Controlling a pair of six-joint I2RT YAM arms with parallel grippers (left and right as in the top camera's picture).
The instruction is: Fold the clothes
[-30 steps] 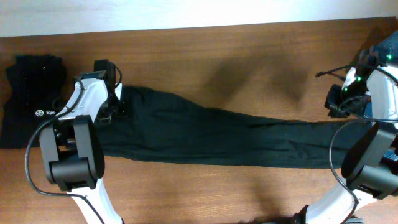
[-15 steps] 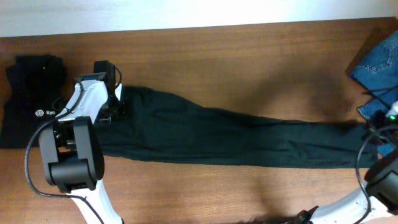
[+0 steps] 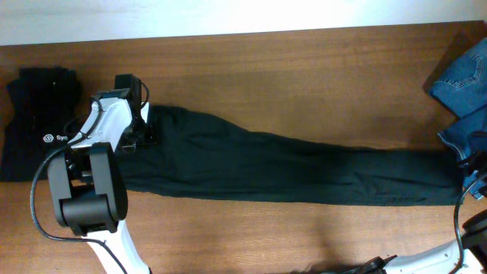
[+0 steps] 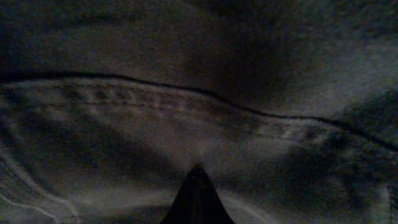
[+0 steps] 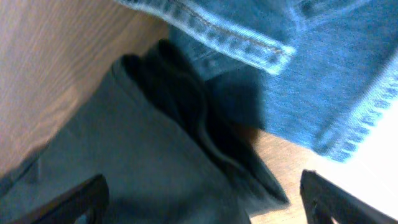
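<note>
The wooden table [image 3: 304, 68] carried the black trousers [image 3: 266, 167], which lay stretched almost from one side to the other. The waist was at the left and the leg ends reached the right edge. There they lay just beside the blue jeans [image 3: 460, 76], and in the right wrist view they seemed to touch them. A black top [image 3: 30, 114] with a small white logo lay at the far left, near the waist but apart from it.

The left arm [image 3: 87, 183] had not moved. Its jaws stayed pressed together at the middle of the waist end, and its wrist view showed only dark cloth and a seam very close, so they were probably pinching the waistband.

The change was on the right. A second before, the right arm [image 3: 434, 259] stood over the leg ends with its jaws closed. Now it had drawn back to the table's right edge and its jaws were spread wide, with the leg ends [image 5: 205, 130] lying free below them.

I judge that the straightening pull was finished and the trousers were flat at full length. They were already folded lengthwise, one leg on the other, so the first fold across was probably the next step.
</note>
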